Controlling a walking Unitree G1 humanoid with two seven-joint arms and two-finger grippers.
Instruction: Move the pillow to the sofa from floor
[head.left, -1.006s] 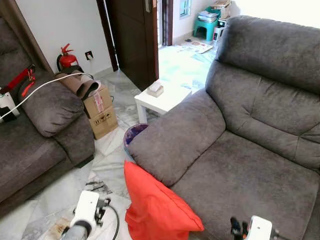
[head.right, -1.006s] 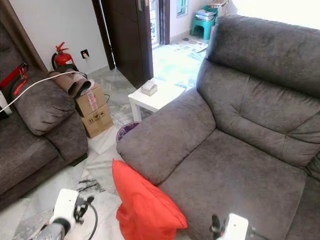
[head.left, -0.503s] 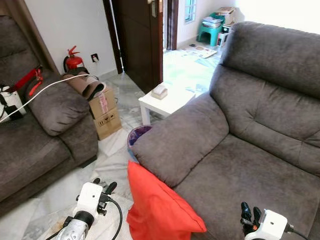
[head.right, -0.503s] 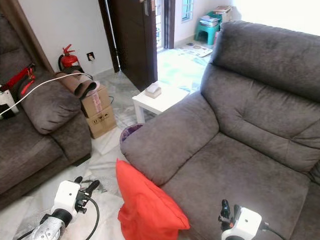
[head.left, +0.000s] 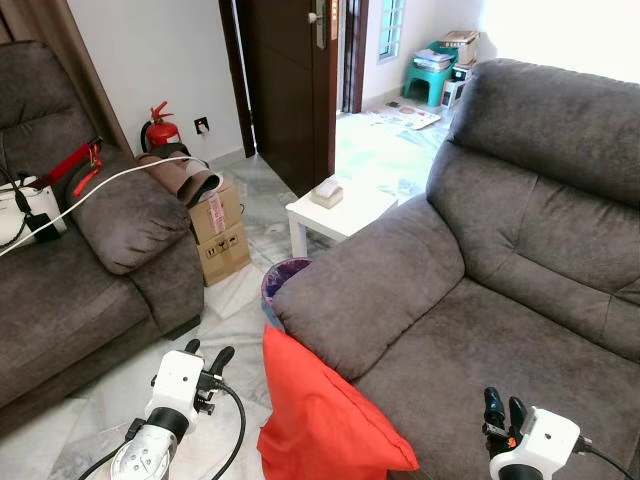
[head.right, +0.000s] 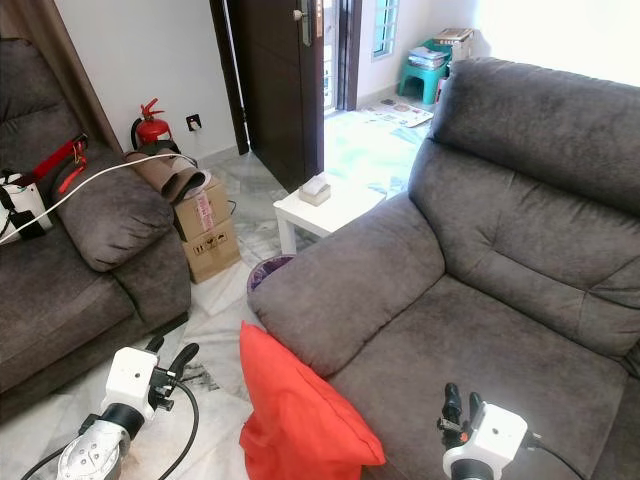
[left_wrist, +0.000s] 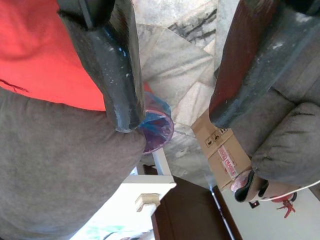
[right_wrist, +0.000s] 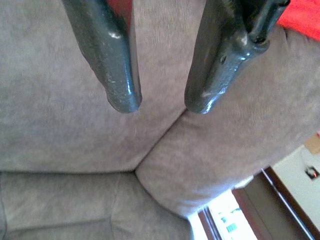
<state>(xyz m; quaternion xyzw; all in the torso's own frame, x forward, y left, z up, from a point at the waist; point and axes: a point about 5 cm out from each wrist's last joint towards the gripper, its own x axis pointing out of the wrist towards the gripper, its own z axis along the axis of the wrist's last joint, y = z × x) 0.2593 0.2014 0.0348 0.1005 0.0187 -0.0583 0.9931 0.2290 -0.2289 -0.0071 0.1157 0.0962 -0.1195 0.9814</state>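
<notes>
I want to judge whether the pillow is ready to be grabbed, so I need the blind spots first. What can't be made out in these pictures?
- Red pillow: its lower end is cut off by the bottom edge of both eye views, so its contact with the floor is unseen.
- Bin: mostly hidden behind the sofa armrest.
- Box on the white side table: too small to identify.
- Left gripper and right gripper: arms cut off by the bottom edge.

I see marble floor (head.left: 235, 305): red pillow (head.left: 325, 415) standing against the sofa (head.left: 480, 300) front, purple bin (head.left: 283, 275), stacked boxes (head.left: 222, 235), white table (head.left: 335, 208), extinguisher (head.left: 160, 128), second sofa (head.left: 80, 270).
</notes>
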